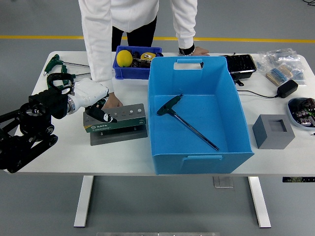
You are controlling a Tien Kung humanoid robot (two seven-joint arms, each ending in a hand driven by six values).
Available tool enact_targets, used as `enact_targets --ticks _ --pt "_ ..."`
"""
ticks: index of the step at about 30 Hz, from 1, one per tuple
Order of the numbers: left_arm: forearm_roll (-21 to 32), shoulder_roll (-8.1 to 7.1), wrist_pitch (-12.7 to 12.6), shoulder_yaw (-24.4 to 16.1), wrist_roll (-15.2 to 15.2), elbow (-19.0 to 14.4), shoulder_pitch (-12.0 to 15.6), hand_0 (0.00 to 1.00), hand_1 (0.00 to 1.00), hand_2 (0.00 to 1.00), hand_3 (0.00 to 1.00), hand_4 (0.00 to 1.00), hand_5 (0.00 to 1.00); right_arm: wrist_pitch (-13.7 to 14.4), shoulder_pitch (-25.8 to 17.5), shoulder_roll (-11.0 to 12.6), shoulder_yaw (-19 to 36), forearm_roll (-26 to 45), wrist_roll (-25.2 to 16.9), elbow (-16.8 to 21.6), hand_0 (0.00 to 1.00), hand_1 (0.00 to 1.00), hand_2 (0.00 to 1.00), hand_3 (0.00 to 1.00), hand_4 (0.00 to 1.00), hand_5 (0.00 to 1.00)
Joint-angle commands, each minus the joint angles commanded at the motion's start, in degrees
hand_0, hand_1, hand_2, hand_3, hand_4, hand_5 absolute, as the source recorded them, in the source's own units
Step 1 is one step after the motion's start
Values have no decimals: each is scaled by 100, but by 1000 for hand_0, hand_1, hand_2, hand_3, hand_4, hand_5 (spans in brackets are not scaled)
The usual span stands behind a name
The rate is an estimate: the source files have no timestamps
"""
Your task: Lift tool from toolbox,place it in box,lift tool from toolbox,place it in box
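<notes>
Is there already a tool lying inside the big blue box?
Yes, a T-handled tool with a dark grip and long shaft lies diagonally on the floor of the big blue box.

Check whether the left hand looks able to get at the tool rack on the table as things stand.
Probably yes: the left hand is already at the left end of the tool rack, with nothing between them. A person's hand rests just behind the rack, so it could get crowded.
</notes>
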State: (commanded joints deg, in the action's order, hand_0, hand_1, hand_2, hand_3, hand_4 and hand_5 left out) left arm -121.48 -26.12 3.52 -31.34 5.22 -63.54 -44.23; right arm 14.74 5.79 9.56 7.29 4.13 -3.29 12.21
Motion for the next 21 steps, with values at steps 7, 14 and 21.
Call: enact_targets --ticks 7,14,21 --pt "-54 11 -163 -6 -47 100 -7 486 193 215 181 998 738 -4 16 1 -70 108 -29 -3 664 629 708 578 828 759" --pt "-202 4 -588 -22 -52 167 -4 314 102 140 97 977 498 -5 30 3 -96 150 -40 -7 665 631 708 579 829 759" --pt "-354 -13 -965 -42 -44 226 4 230 38 97 56 941 494 -5 29 0 -99 156 -39 -8 666 631 708 579 830 759"
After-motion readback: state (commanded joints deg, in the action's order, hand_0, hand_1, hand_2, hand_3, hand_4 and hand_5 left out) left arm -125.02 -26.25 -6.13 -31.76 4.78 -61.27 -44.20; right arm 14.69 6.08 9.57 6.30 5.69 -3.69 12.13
